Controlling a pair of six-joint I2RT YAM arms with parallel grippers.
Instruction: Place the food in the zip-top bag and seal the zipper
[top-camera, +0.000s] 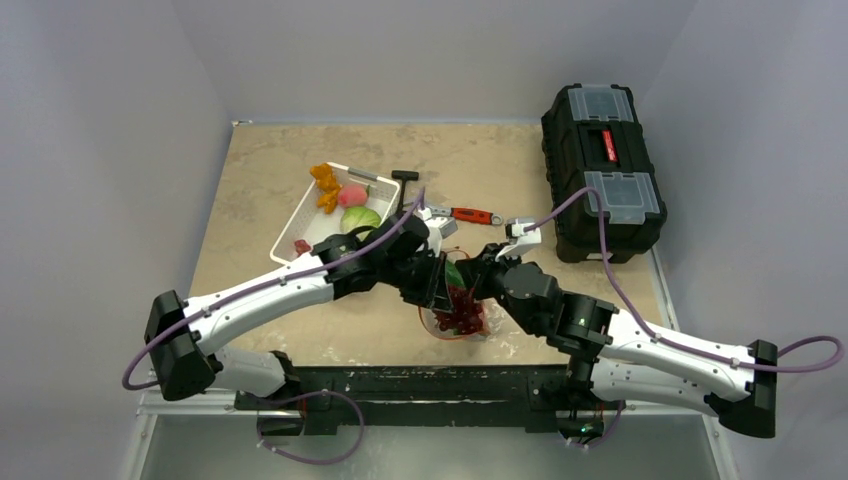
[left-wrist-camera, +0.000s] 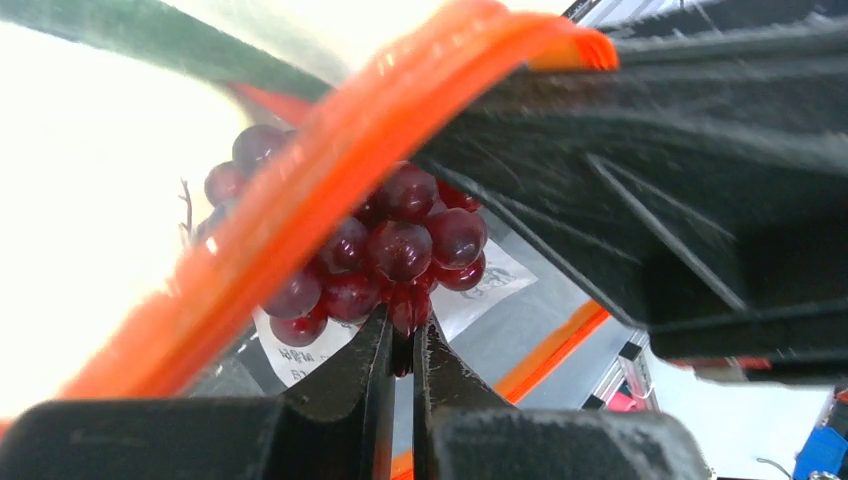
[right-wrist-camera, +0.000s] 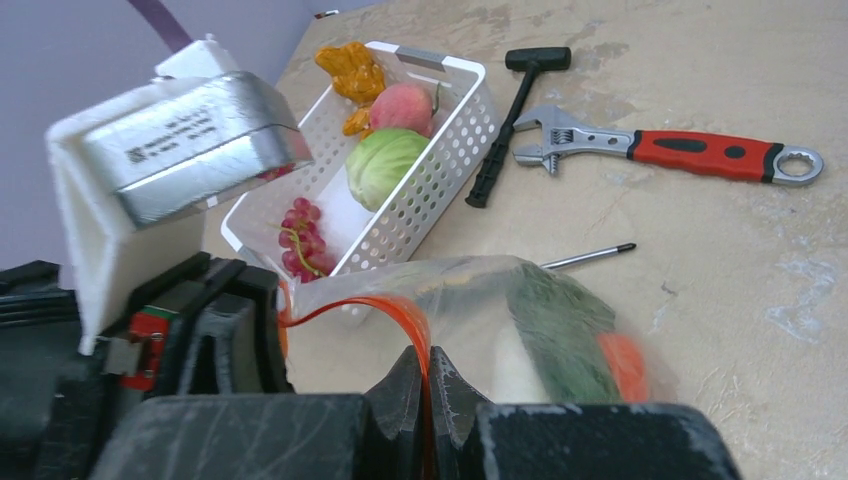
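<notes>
The clear zip-top bag (right-wrist-camera: 480, 300) hangs between my two grippers, near the table's front (top-camera: 455, 300). My right gripper (right-wrist-camera: 428, 365) is shut on its red-orange zipper strip (right-wrist-camera: 400, 310), holding the mouth open. My left gripper (left-wrist-camera: 405, 330) is shut on the dark purple grapes (left-wrist-camera: 400, 245), held at the bag's mouth over the white label (left-wrist-camera: 480, 290), with the zipper (left-wrist-camera: 300, 200) running across in front. Green and orange-red patches are printed on the bag. The grapes also show in the top view (top-camera: 460, 318).
The white slotted basket (right-wrist-camera: 430, 190) holds orange bits (right-wrist-camera: 350, 70), a pink peach (right-wrist-camera: 402, 105), a green cabbage (right-wrist-camera: 385, 165) and small red berries (right-wrist-camera: 303, 235). A mallet (right-wrist-camera: 510, 120), a red-handled wrench (right-wrist-camera: 700, 155) and a thin rod (right-wrist-camera: 585, 258) lie beyond it. A black toolbox (top-camera: 603, 170) stands far right.
</notes>
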